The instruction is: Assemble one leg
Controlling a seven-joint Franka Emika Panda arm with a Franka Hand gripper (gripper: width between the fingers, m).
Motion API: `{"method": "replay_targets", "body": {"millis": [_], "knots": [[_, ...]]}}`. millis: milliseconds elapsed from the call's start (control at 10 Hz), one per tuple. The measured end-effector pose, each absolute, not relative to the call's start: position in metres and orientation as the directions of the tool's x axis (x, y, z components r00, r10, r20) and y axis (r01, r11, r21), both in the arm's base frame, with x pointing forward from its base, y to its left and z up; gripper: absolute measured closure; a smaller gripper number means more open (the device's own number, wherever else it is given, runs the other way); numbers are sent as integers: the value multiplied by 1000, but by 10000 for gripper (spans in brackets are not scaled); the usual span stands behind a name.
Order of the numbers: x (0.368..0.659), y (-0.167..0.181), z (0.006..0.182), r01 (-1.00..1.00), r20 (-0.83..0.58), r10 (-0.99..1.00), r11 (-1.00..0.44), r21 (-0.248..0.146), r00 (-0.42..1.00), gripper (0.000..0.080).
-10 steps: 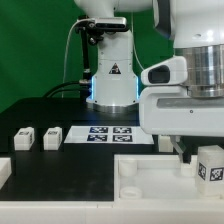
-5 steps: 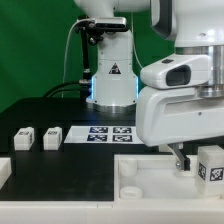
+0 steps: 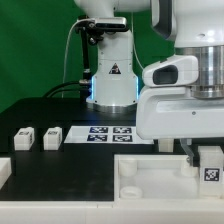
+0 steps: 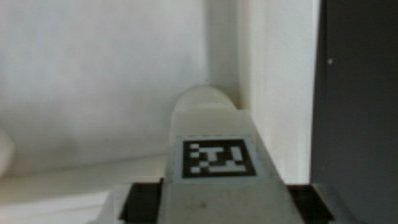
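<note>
we see the gripper (image 3: 203, 160) clamped on the small white plastic cuboid leg (image 3: 210, 167) above the large white square tray-like piece (image 3: 150, 185).

Leg (image 3: 210, 166) above tray (image 3: 150, 180)

Marker board (image 3: 107, 133) w/ four b&w tags lies flat on the black table (image 3: 40, 105), mid-scene, just right of the small blocks in the exterior view. Large white tray-like piece (image 3: 150, 180) sits near the camera, lower right, raised rim, round hole at its near-left corner. Another white part (image 3: 4, 171) pokes in at the exterior view's left edge, cut off. Green backdrop (image 3: 35, 40) at the far side
</note>
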State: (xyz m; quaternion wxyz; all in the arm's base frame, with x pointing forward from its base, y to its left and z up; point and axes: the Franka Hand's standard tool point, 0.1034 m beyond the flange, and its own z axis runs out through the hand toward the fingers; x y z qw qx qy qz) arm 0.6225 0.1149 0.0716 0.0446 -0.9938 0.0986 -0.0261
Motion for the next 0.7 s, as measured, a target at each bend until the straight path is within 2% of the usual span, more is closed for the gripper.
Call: {"method": "replay_targets", "body": {"millis": [100, 300, 400, 700], "knots": [[623, 115, 71, -402, 34, -408, -910, -104, 913, 509], [623, 115, 71, -716, -20, -719, -688, -116, 695, 509], [623, 114, 71, -813, -63, -814, -568, -128, 578, 509], [622, 116, 71, -976, -154, -966, -196, -98, 209, 508]]}}
